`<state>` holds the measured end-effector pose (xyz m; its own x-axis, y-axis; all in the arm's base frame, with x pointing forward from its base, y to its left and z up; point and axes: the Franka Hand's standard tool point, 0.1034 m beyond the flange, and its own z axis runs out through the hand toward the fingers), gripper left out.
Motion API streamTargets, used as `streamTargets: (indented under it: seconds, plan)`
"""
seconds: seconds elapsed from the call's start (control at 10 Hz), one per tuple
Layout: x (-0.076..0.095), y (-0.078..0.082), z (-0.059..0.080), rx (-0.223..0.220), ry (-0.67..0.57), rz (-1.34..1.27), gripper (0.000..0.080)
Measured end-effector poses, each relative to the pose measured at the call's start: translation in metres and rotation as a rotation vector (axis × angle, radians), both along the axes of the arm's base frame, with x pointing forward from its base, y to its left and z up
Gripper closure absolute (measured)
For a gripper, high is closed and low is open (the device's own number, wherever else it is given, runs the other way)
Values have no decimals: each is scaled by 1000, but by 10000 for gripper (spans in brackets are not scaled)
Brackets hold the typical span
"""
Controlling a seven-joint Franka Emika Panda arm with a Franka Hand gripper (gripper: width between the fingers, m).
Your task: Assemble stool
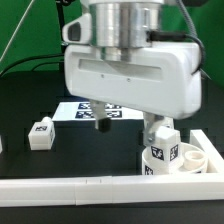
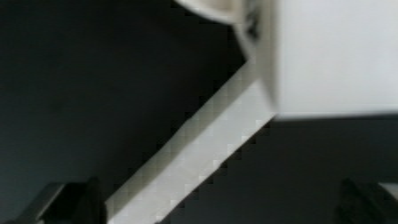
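Observation:
The round white stool seat lies at the exterior view's right. A white tagged leg stands upright on its near side. Another white tagged leg lies loose on the black table at the exterior view's left. My gripper hangs above the table between them, its big white body filling the middle of the exterior view. In the wrist view my gripper is open, with the dark fingertips far apart and nothing held between them. A white leg shows close up at the wrist view's upper right.
The marker board lies flat behind my gripper. The long white L-shaped rail runs along the table's front; it crosses the wrist view as a blurred slanted strip, reaching up to the white leg.

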<state>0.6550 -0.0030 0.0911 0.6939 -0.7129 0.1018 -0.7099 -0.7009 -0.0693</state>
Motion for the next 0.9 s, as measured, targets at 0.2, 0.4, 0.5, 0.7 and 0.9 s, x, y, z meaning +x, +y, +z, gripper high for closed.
streamTargets:
  seconds: [0.2,0.4,0.5,0.7,0.9]
  plan:
    - [-18,-43,3,5,9,173,151]
    - [-33,-63,0,29,96,336,151]
    - [-28,-54,2,-2,92,399,151]
    - [-29,-53,1,-12,94,544,151]
    - [-31,-56,-2,-21,102,677,151]
